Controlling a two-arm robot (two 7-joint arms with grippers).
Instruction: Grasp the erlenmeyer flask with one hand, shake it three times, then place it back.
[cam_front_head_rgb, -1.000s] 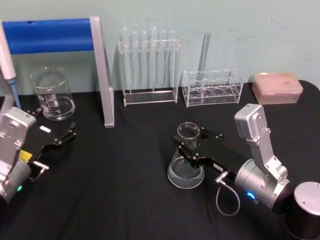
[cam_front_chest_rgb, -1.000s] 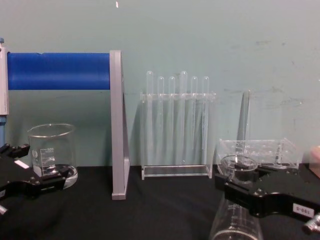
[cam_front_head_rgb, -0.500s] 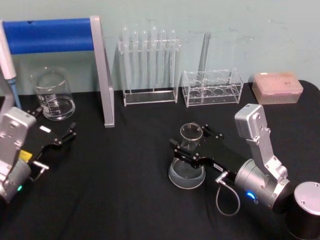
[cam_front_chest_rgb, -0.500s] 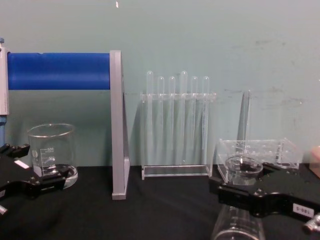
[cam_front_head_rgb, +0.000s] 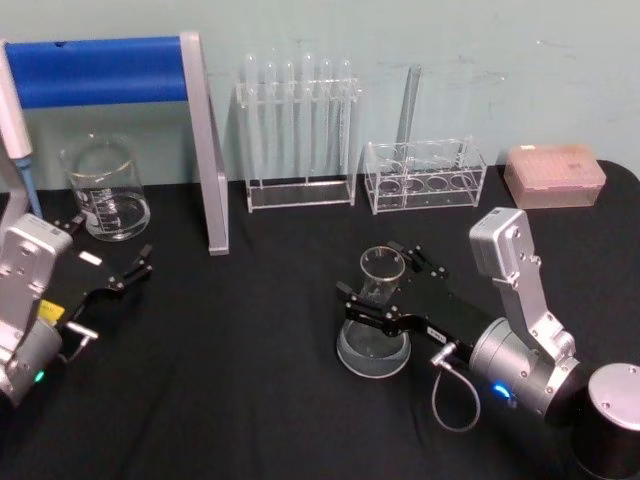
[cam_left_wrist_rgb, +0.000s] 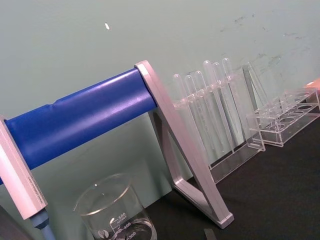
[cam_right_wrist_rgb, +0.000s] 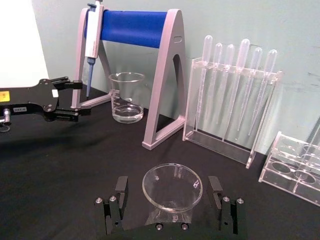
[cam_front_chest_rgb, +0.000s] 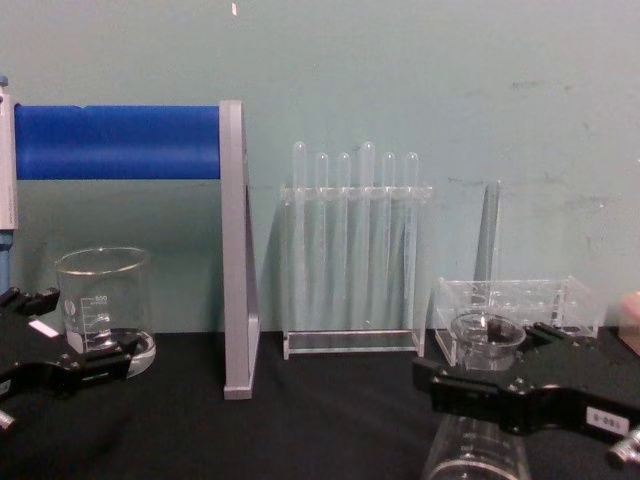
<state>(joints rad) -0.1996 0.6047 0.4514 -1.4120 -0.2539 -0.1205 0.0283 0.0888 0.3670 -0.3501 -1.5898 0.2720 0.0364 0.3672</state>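
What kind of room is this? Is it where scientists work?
Probably a science lab bench. There is a rack of test tubes, a glass beaker, a pipette on a blue stand, and an erlenmeyer flask between the right gripper's open jaws.

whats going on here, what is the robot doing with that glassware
The right tool is open, one finger on each side of the erlenmeyer flask's neck and not clamped on it. The flask stands upright on the black table. The left tool is parked, open, near the beaker.
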